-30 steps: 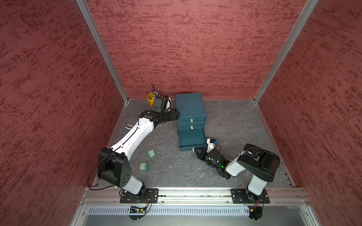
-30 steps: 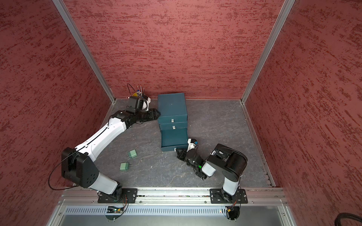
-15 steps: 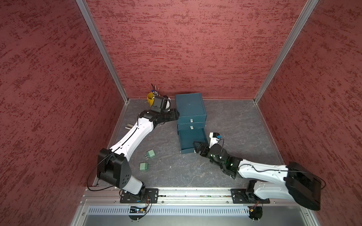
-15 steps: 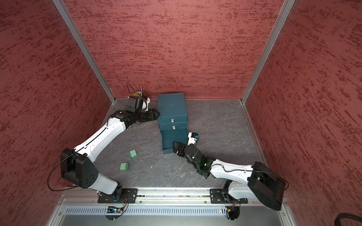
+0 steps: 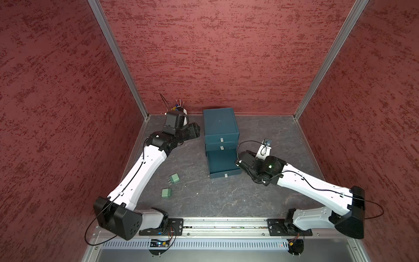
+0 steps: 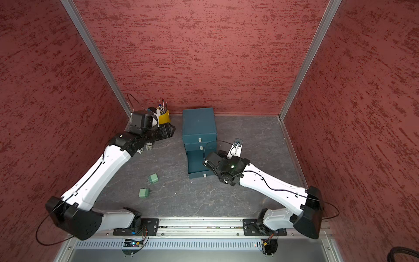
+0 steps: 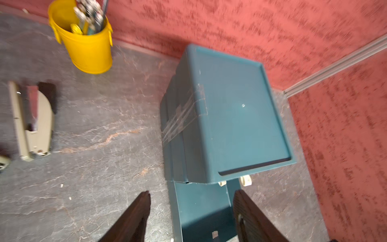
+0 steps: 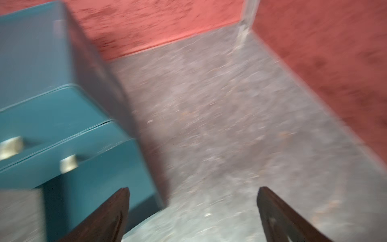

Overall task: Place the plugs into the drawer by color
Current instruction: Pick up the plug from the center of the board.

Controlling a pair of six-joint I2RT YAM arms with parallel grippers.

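Green plugs (image 5: pixel 174 178) lie loose on the surface (image 5: pixel 226 199), 8 o'clock of the bottom drawer (image 5: pixel 221 161), which stands open to take them. My left fingers (image 7: pixel 134 215) and right fingers (image 8: pixel 109 211) are spread, empty.

plugs (image 5: pixel 174 178) left of drawer (image 5: pixel 221 161), bucket (image 6: pixel 163 117) behind plugs

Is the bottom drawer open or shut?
Open: the bottom drawer juts forward from the teal drawer unit, its inside exposed from above.
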